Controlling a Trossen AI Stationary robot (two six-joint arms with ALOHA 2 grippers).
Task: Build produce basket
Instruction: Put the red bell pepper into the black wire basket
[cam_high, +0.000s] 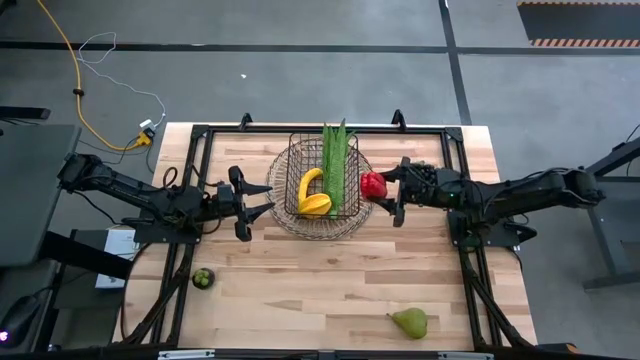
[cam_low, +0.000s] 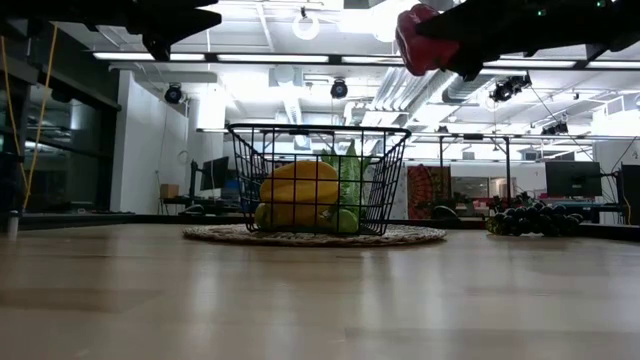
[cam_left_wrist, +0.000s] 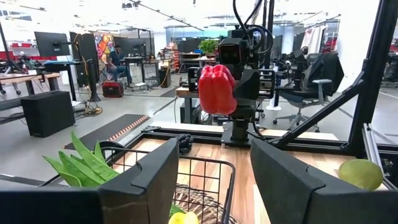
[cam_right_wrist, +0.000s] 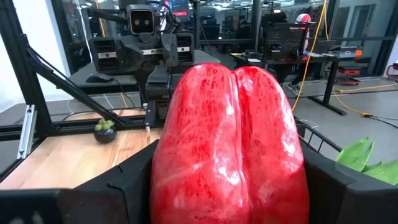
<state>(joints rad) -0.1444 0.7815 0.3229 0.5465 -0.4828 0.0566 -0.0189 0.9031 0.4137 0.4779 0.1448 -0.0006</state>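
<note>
- The right gripper (cam_high: 385, 187) is gripping a red pepper (cam_high: 373, 184), carrying it in the air just beside the basket's (cam_high: 300, 150) right rim, well above the table (cam_high: 320, 285) in the low view.
- The pepper is looking like a light, hollow toy with a glossy, lobed skin, so it is probably slipping easily; the jaws are closing across its broad body, which seems the safest place to hold.
- The left gripper (cam_high: 255, 203) is hanging just left of the basket with its jaws parted and nothing between them.
- The basket is sitting toward the table's far edge, middle, already holding a banana (cam_high: 308, 186), a yellow-orange star fruit and a long leafy bunch (cam_high: 335, 160).
- A pear (cam_high: 409, 322) is lying near the table's near right corner, and a small dark green fruit (cam_high: 203, 278) near the left edge; both look smooth and rounded, best taken across the widest part.
- Grapes (cam_low: 527, 218) are showing in the low view to the right of the basket.
</note>
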